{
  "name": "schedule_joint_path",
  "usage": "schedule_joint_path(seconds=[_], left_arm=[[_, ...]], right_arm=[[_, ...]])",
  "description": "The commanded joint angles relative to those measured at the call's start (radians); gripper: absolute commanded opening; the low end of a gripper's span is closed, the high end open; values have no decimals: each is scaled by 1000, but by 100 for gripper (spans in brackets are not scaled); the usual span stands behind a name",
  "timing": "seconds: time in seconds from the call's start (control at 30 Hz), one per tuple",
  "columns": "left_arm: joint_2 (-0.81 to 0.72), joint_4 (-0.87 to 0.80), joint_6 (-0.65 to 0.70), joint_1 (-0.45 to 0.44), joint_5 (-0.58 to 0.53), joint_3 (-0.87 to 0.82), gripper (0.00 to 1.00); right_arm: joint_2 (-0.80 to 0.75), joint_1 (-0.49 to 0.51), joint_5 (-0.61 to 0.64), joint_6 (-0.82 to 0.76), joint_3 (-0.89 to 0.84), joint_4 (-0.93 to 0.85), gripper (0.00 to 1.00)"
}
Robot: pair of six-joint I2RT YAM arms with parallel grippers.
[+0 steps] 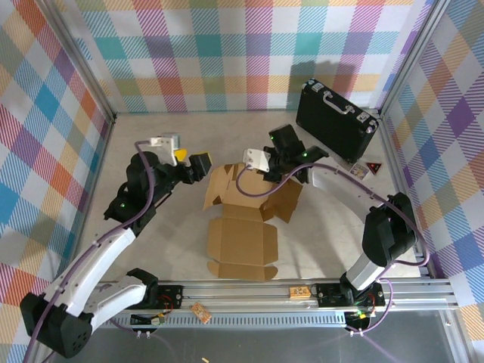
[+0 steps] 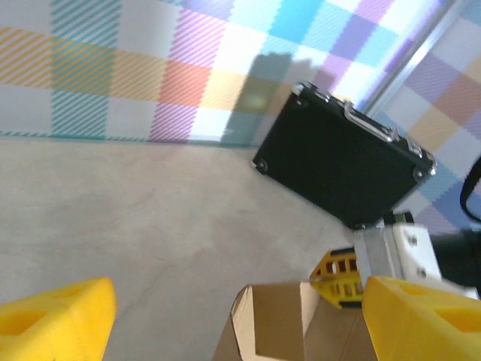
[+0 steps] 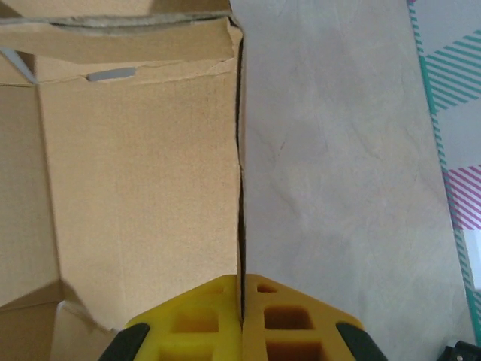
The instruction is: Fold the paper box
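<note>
The paper box (image 1: 243,221) is a brown cardboard sheet lying mid-table, its near panels flat and its far flaps raised. My right gripper (image 1: 259,168) reaches in from the right. In the right wrist view, that gripper (image 3: 242,284) is shut on the thin edge of an upright cardboard wall (image 3: 143,188). My left gripper (image 1: 193,161) hovers just left of the raised flaps. In the left wrist view its gripper (image 2: 240,297) is open wide. A standing flap (image 2: 279,322) rises between the yellow fingers (image 2: 56,316) without touching them.
A black hard case (image 1: 335,121) with silver trim leans at the back right, also seen as the case (image 2: 342,162) in the left wrist view. A small red-and-black card (image 1: 373,168) lies near it. Plaid walls enclose the table; a metal rail (image 1: 249,289) runs along the near edge.
</note>
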Motion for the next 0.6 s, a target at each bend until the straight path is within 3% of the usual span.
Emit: schedule_joint_path(seconds=[0.0,0.33,0.57], left_arm=[[-21,-141,-146,14,-119,-35,86],[3,-189,-308,75,-61,-71,87],[85,-218,-349,160,34,-45,87]], right_arm=[[-48,46,93,29,-75,157,0],[-58,175,362,-110,-281,648,0],[-47,203,412,-292,-290,879,0]])
